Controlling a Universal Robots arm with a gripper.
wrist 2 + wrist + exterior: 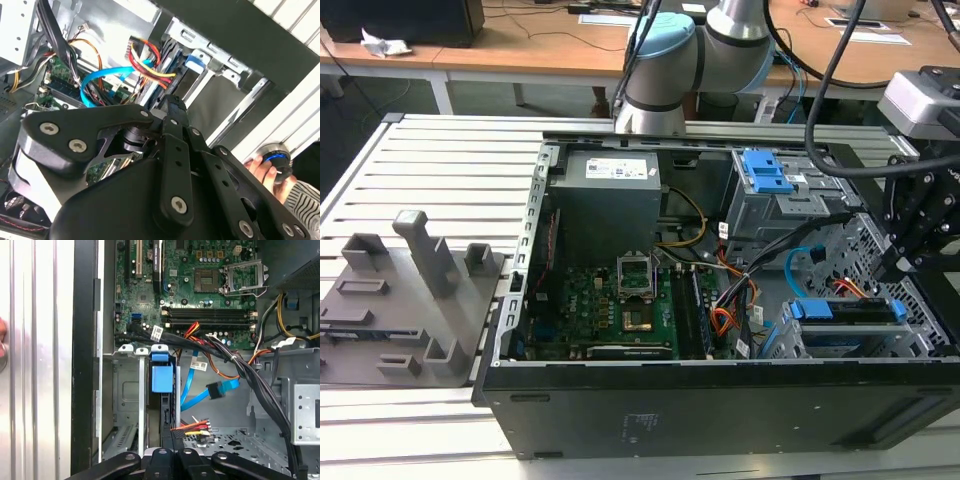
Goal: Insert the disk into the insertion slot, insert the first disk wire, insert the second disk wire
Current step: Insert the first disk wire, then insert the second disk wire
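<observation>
Lower right of exterior view: disk seated in insertion slot. Above it, your gripper, narrow, seemingly holding nothing; keep it square, press gently (never force). Behind, second disk wire loops.

Exterior view: off my arm, raised at the near side of the computer case. It faces down and across to the far desks, with the whole case in frame and my gripper at the exterior view's right.
First wrist view: close, looking down past my gripper onto the motherboard.
Second wrist view: closer, oblique, along my gripper.
Shared by all three: the second disk wire.
</observation>
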